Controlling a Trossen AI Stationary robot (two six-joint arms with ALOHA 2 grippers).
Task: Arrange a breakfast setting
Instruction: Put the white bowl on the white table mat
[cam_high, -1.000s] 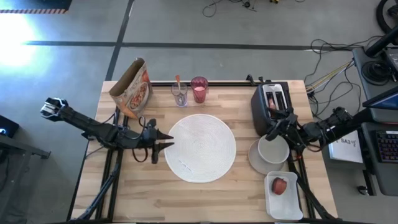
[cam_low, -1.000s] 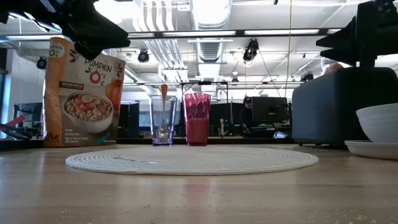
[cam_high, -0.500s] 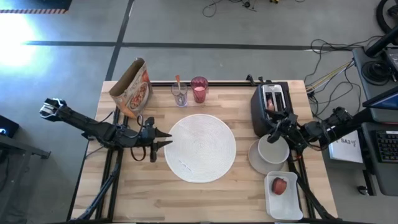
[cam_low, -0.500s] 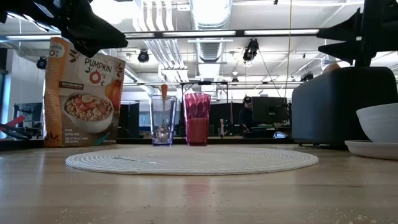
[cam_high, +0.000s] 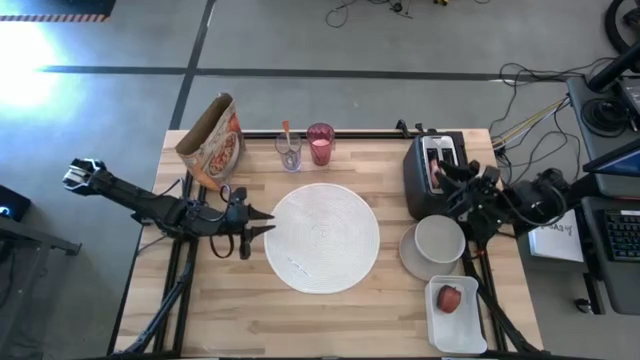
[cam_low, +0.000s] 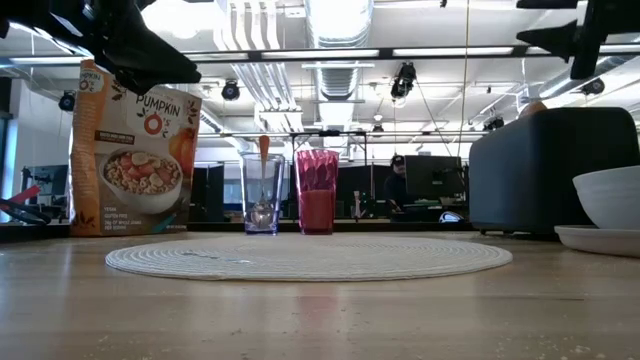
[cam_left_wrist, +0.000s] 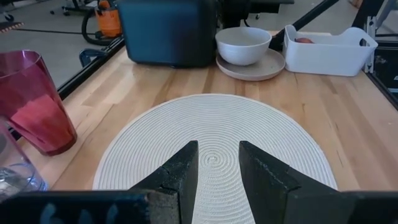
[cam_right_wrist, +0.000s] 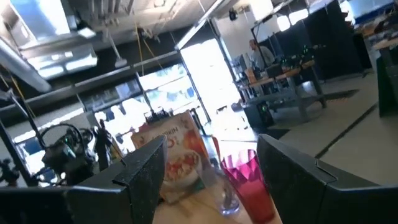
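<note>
Cereal bag (cam_high: 212, 148): creased paper, upright, left of woven round placemat (cam_high: 323, 237).
Left gripper (cam_high: 268, 229): at placemat's left edge, fingers slightly parted, empty.
Pink tumbler (cam_high: 320, 143): ribbed plastic, behind placemat, beside clear glass (cam_high: 289, 152) holding orange-handled spoon (cam_high: 286, 137).
White bowl (cam_high: 440, 239): on plate (cam_high: 409, 257), right of placemat.
Right gripper (cam_high: 452, 184): partly open, empty, above black toaster (cam_high: 425, 172).
Red apple (cam_high: 450, 298): in white tray (cam_high: 462, 335).

From my remote station I read the table (cam_high: 330, 310) as pale planked wood with a smooth matt finish. The round mat (cam_left_wrist: 214, 149) looks like coiled white cord, ribbed and matt. The pink tumbler (cam_left_wrist: 34, 102) appears to be translucent glossy plastic; the clear glass (cam_low: 262, 195) beside it is shiny. I see the cereal bag (cam_low: 135, 150) as printed paper with a slight sheen. The toaster (cam_left_wrist: 168, 31) has a dark, smooth matt casing. The bowl (cam_left_wrist: 244, 45) and plate (cam_left_wrist: 264, 68) look glazed; the tray (cam_left_wrist: 329, 50) seems white plastic.
</note>
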